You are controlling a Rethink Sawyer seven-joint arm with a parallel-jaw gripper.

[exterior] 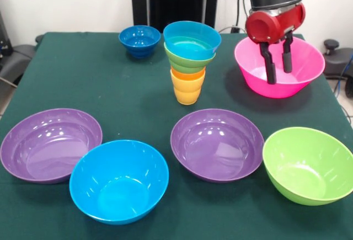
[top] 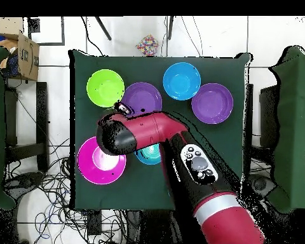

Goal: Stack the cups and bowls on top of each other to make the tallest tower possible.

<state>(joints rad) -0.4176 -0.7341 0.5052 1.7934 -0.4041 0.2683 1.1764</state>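
Observation:
The tower (exterior: 190, 58) stands at the table's middle, toward the back. It is a yellow-orange cup (exterior: 187, 94) with an orange cup (exterior: 187, 75) nested in it, then a small green bowl (exterior: 187, 63) and a light blue bowl (exterior: 192, 40) on top. My gripper (exterior: 279, 75) hangs to its right, in front of the large pink bowl (exterior: 256, 83), open and empty. A small dark blue bowl (exterior: 139, 40) sits at the back left. In the overhead view my arm (top: 161, 130) covers most of the tower and only the light blue bowl (top: 149, 154) shows.
Along the front stand a large purple bowl (exterior: 51, 144), a large blue bowl (exterior: 119, 180), a second purple bowl (exterior: 217, 144) and a large green bowl (exterior: 309, 164). All are upright and apart on the dark green cloth (exterior: 110, 85).

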